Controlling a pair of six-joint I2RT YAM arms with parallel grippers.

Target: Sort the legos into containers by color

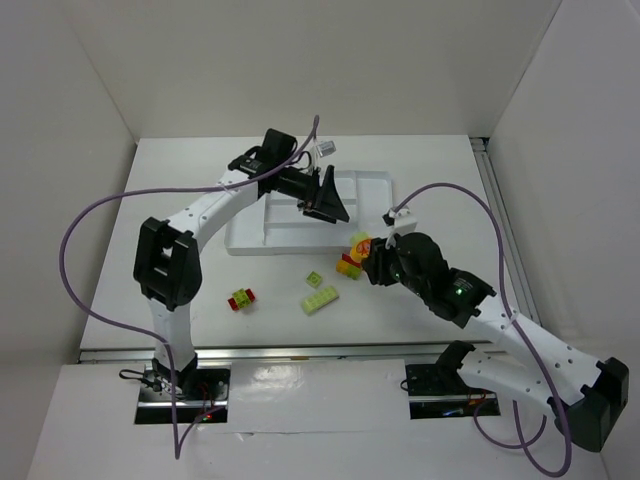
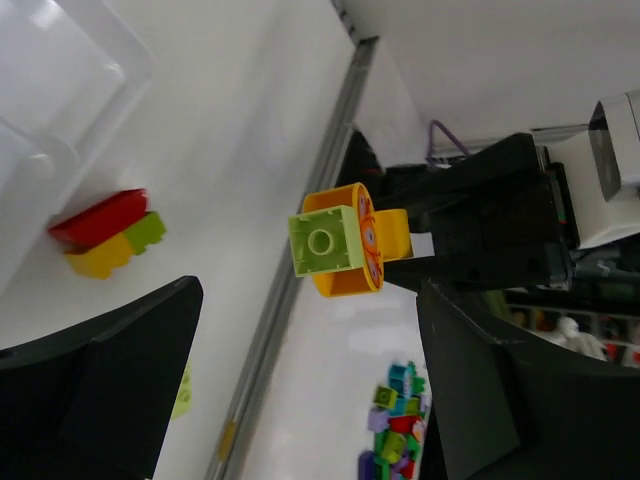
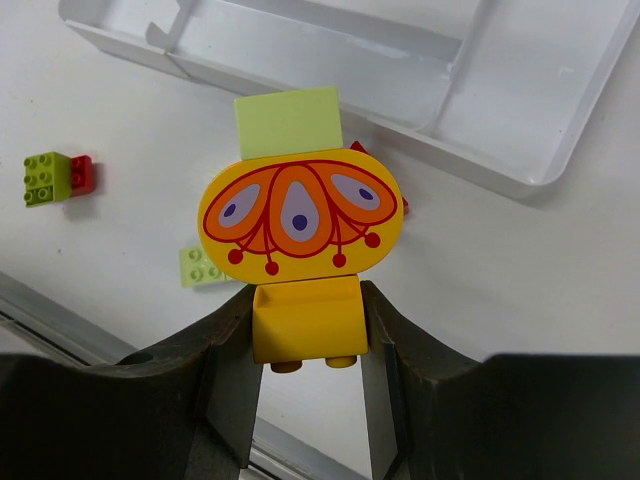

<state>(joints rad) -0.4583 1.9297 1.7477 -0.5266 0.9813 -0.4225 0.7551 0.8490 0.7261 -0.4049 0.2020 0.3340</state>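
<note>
My right gripper [image 3: 307, 308] is shut on a yellow-orange lego [image 3: 305, 322] with a decorated oval face and a light green brick [image 3: 288, 122] stuck on its far end. It holds this in the air at the white tray's front edge, near its right corner, and it shows in the left wrist view [image 2: 340, 240]. My left gripper [image 1: 328, 206] is open and empty over the tray's right part, facing the held piece. A red, yellow and green stack [image 2: 105, 232] lies on the table by the tray's near corner [image 2: 60, 80].
A green and red lego [image 1: 241, 298], a light green plate [image 1: 320, 299] and a small light green brick [image 1: 315, 279] lie on the table in front of the tray. A pile of mixed bricks [image 2: 395, 430] shows beyond the table rail.
</note>
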